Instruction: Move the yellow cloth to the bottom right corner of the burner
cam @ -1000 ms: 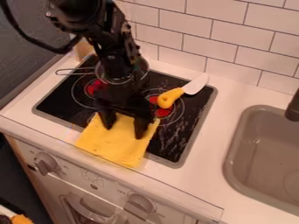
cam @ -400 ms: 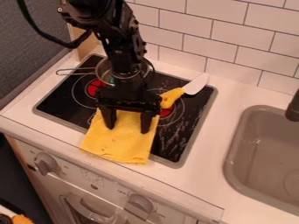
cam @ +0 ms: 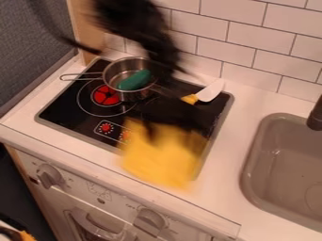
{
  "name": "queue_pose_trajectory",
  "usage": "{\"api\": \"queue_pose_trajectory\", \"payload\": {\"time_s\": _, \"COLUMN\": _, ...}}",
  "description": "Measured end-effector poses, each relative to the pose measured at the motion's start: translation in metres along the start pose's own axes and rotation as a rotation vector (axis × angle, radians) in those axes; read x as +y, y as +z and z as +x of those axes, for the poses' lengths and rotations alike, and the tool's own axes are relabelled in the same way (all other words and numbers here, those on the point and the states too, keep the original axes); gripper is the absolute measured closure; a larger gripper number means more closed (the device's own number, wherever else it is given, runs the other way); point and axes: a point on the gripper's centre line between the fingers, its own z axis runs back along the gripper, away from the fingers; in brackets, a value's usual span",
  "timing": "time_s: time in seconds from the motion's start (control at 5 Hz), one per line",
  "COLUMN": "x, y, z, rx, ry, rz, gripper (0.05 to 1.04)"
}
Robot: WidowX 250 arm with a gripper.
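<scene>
Gripper point(cam: 175, 128) is over the front right part of the cooktop point(cam: 70, 128), badly blurred – can't tell if it's open, closed or gripping. Arm comes in from the top edge, slanting down to the right, also blurred.

Yellow cloth point(cam: 162, 157) is right under the gripper, smeared too. It lies across the cooktop's front right corner and overlaps the front edge toward the white counter point(cam: 229, 164). Can't tell if it's touching the surface or lifted.

Knife point(cam: 210, 90) is behind and right of the gripper, near the cooktop's back right corner: white blade angled away, yellow handle partly hidden by the blur. Metal pot point(cam: 130, 62) sits at the rear, wire handle out to the left, green item point(cam: 134, 80) inside. Just left of it, a red burner spot point(cam: 106, 95) shows on the black glass – red control marks point(cam: 106, 127) farther forward.

Farther out: grey sink point(cam: 270, 169) to the right with a dark faucet point(cam: 316, 115) at the view's edge, two knobs on the oven front point(cam: 100, 201) below, white tiles point(cam: 252, 49) behind.
</scene>
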Motion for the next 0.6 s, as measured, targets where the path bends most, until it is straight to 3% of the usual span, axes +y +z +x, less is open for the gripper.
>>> {"api": "queue_pose_trajectory", "payload": {"time_s": 0.4, "x": -0.017, "y": 0.0023, "z": -0.0138, "rx": -0.032, "ry": 0.012, "rz": 0.05, "gripper": 0.085}}
{"api": "queue_pose_trajectory", "payload": {"time_s": 0.6, "x": -0.0127, "y": -0.0004, "z": -0.0167, "rx": -0.025, "ry": 0.051, "rz": 0.041, "gripper": 0.084}}
